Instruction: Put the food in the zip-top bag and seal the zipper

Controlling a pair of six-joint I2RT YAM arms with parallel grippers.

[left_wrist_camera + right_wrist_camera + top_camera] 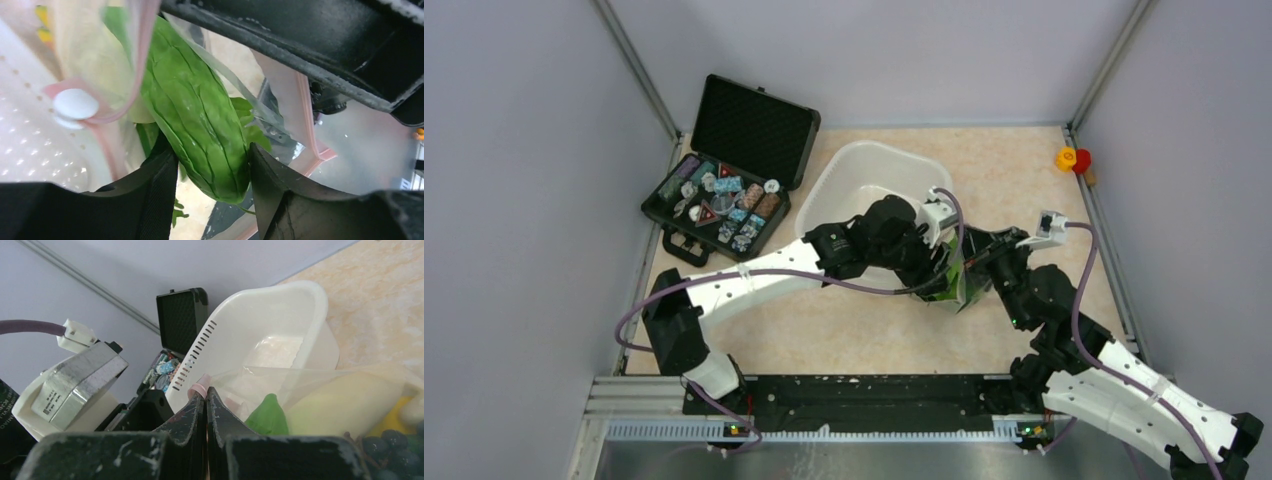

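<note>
The green cucumber (200,115) is grasped by the left claw (212,167) at the mouth of the zip-top bag (320,380), just beside the white tub (864,170) on the table (844,340). The bag's pinkish zipper (201,386) is pinched in the clenched right claw (206,395).

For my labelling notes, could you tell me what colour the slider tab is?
The slider tab is white, clearest in the left wrist view.

Pale grey walls (514,150), beige tabletop (844,340), metal corner rails (639,70)
</note>
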